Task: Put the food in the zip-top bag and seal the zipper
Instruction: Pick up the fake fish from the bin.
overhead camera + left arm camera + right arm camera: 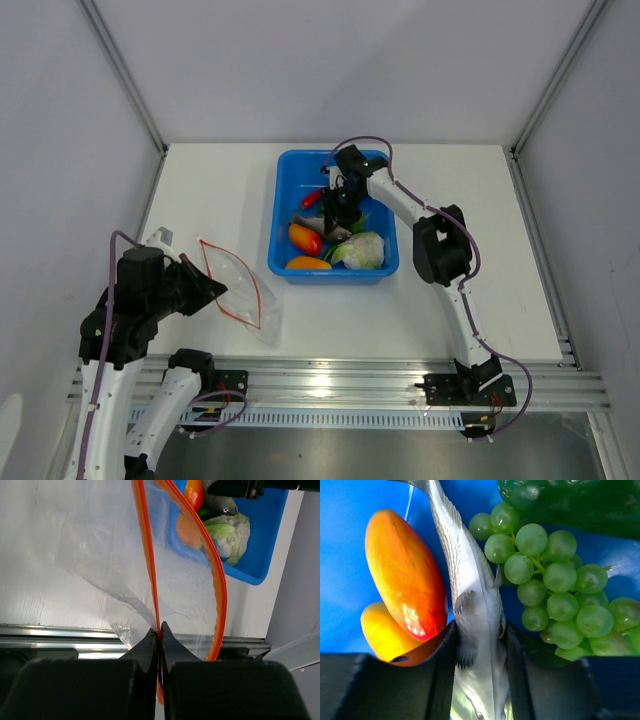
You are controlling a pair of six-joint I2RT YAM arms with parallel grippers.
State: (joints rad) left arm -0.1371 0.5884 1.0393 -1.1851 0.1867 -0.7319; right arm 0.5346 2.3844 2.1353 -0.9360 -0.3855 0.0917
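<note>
Blue bin [290, 190] at table centre, right gripper [480, 645] inside pinching grey fish [470, 580], head cut off; zip-top bag [240, 285] at bin's 8 o'clock, left gripper [160, 635] clamped on zipper [151, 575], strip's near end hidden.

The clear bag [243, 287] hangs from the left gripper at lower left of the top view, its orange-red zipper [152, 575] gaping open. At upper centre, a grey fish [470, 595] sits between an orange-red fruit [405, 575], a yellow piece [380, 632] and green grapes [555, 590], near a pale cabbage [362, 250].
</note>
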